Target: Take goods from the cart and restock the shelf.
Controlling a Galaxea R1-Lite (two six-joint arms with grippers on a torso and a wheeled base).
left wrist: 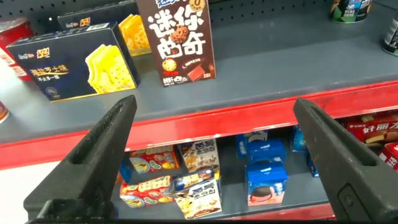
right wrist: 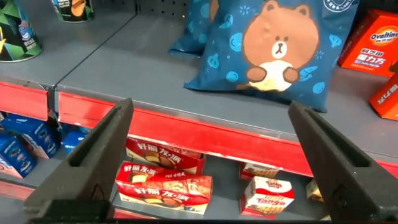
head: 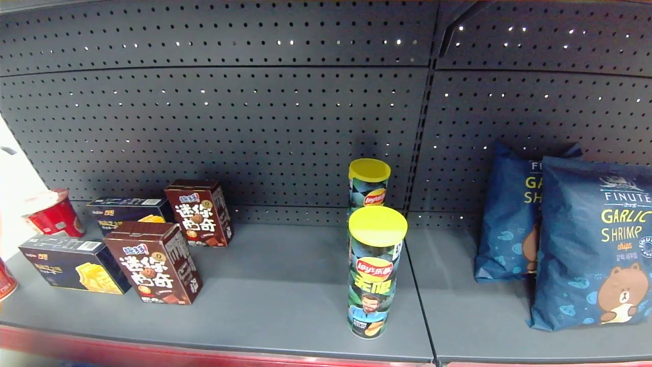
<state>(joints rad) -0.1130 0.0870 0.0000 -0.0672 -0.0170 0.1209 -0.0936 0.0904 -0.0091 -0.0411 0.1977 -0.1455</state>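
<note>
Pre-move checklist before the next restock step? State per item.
1. Left gripper fingers open: ok.
2. Right gripper fingers open: ok.
3. Goods held for restocking: not ok, both grippers empty.
4. Bare shelf space between the brown cookie boxes and the chip cans: ok.
5. Both chip cans upright: ok.
6. Garlic shrimp chips bags standing securely: cannot tell.
</note>
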